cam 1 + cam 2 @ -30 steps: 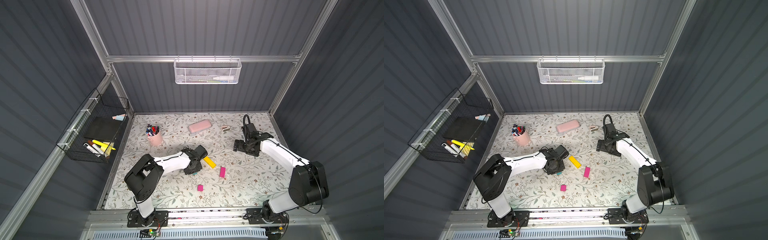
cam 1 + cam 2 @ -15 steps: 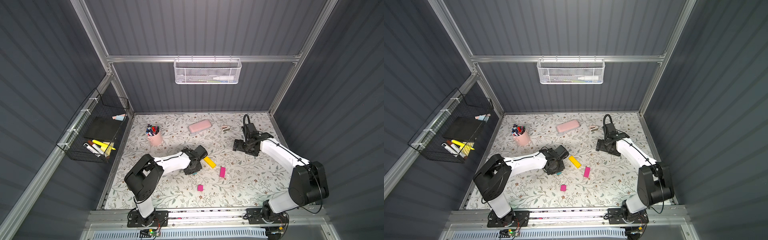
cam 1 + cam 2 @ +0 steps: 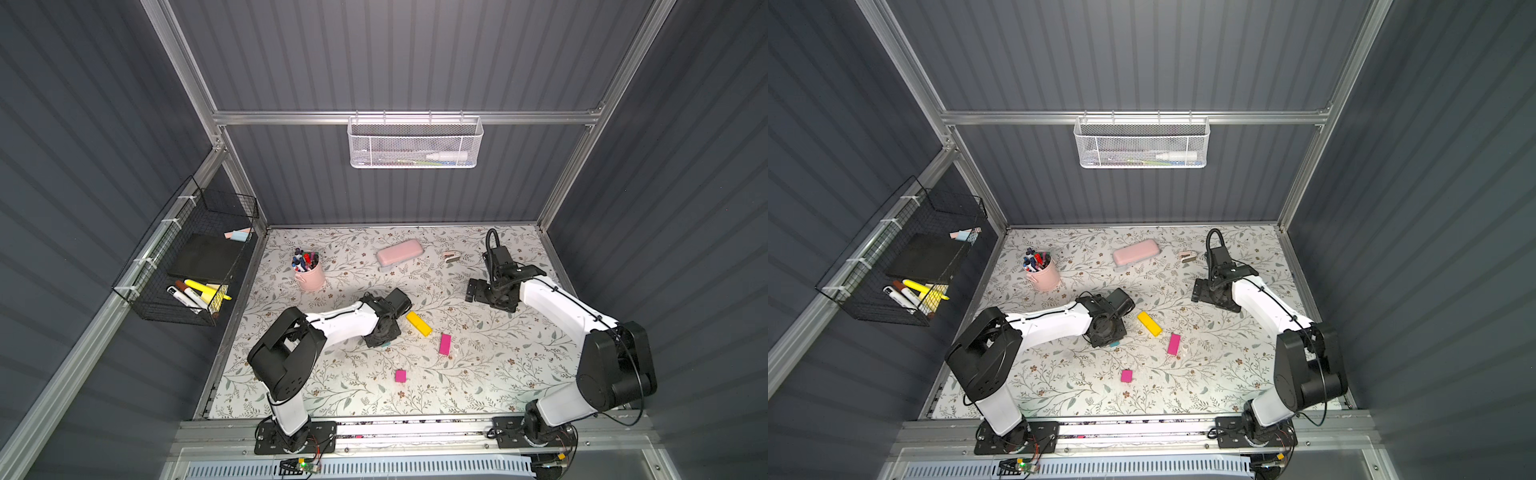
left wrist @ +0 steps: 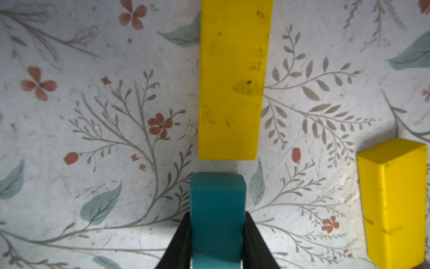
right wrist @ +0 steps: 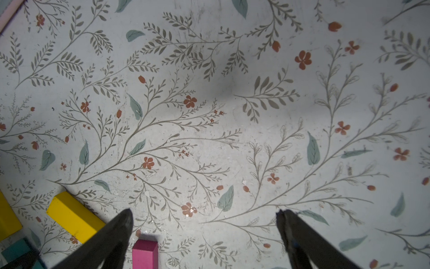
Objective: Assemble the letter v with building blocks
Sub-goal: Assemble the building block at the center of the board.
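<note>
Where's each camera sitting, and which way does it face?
Top views: high in front, looking down on the floral table; left arm, right arm whole.
Left wrist: faces down; left gripper shut on the teal block, flat yellow block ahead.
Right wrist: faces down; open right gripper over the table.
Both wrist views share the thicker yellow block.

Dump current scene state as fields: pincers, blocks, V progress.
left pincer: shut on teal block
right pincer: open, empty, above mat
first yellow block: ahead of teal block, narrow gap
second yellow block: off to the side, separate
long magenta block: loose, near second yellow block
short magenta block: loose, alone
V: not formed yet
</note>
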Available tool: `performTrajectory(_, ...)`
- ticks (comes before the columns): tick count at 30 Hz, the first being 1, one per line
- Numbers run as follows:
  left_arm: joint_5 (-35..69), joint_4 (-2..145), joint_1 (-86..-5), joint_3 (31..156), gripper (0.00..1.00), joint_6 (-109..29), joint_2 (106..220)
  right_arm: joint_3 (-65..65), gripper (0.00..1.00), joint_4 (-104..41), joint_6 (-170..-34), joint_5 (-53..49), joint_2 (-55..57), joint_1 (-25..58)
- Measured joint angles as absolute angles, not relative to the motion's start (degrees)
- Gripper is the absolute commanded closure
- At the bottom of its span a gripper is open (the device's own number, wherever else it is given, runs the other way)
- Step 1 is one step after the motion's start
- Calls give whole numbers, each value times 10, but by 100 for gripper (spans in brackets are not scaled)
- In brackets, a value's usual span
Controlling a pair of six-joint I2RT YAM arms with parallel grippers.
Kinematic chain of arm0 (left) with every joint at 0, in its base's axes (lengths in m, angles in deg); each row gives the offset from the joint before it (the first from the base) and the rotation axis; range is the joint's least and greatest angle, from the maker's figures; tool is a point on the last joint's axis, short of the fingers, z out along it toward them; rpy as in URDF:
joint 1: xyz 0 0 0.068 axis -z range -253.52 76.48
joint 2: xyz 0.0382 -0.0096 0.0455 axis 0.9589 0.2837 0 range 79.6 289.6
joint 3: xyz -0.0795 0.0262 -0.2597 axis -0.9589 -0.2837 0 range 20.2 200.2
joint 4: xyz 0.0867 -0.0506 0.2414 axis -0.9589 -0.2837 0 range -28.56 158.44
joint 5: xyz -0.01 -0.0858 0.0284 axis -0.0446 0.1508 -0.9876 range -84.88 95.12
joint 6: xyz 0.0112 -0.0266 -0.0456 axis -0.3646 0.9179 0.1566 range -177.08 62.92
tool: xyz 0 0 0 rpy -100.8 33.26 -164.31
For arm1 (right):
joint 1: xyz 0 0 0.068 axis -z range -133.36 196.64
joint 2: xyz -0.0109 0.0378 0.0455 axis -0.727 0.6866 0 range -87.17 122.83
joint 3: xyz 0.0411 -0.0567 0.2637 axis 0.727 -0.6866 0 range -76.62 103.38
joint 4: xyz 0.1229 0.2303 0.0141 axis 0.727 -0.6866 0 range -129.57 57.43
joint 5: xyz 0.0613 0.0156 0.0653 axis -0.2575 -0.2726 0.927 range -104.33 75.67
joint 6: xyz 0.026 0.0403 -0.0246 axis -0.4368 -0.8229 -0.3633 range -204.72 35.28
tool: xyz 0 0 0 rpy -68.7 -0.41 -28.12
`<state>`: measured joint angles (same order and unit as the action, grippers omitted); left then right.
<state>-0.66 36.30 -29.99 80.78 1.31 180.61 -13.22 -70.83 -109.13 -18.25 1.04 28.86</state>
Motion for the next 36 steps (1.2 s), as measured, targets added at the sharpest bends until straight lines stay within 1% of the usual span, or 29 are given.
performTrajectory(36, -28, 336, -300, 840, 85, -38, 1833, -132, 1, -708, -1091, -183, 19, 289)
